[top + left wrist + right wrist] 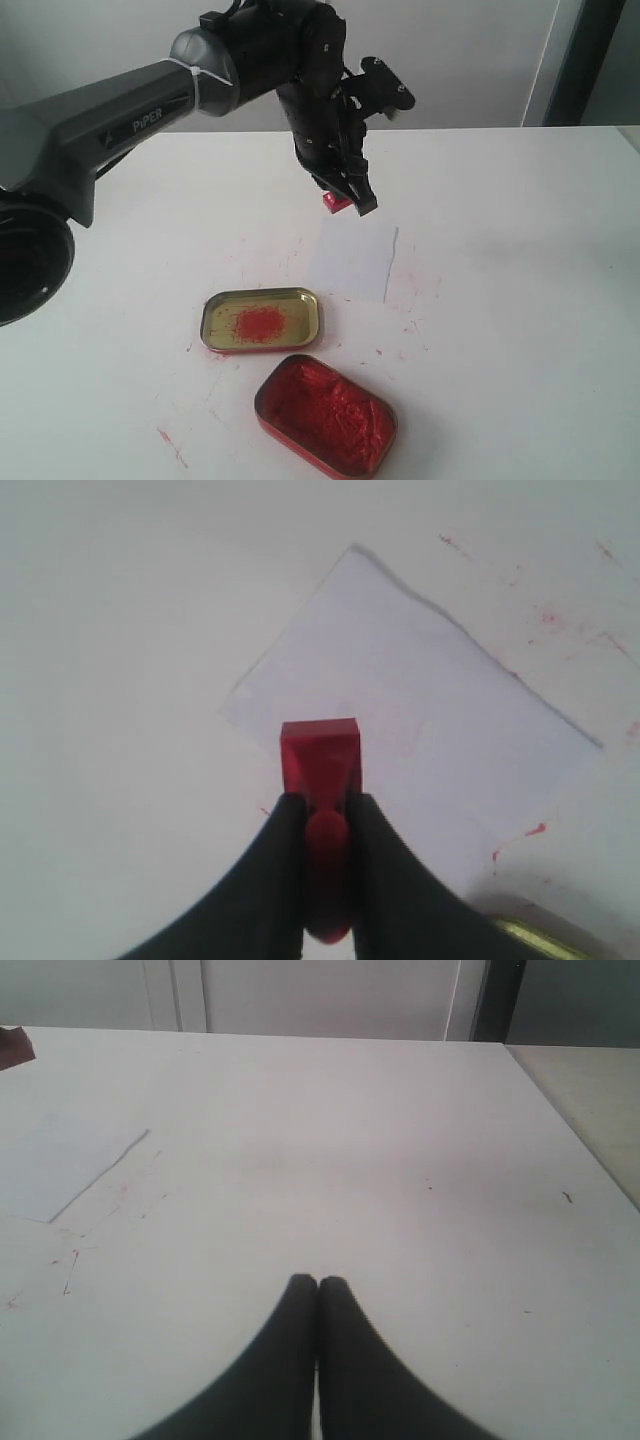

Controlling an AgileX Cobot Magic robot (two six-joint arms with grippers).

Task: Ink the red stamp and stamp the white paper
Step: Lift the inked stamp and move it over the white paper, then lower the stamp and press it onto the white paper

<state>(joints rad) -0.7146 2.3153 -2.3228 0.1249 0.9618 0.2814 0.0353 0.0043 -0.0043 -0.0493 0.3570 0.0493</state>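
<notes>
Nearest us lay the ink tin (290, 443) and the gold lid (220, 320), and beyond them the white paper (355, 262). Over its far left corner we held the red stamp (320, 755), base down and clear of the sheet, with the left gripper (322, 805) clamped on its handle. We judged the coming move to be straight down. The right gripper (318, 1282) sat pinched together on nothing, well apart.

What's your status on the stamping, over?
Left end effector shut on red stamp, over white paper edge. Right end effector shut, empty. Gold lid, ink tin off the paper.
</notes>
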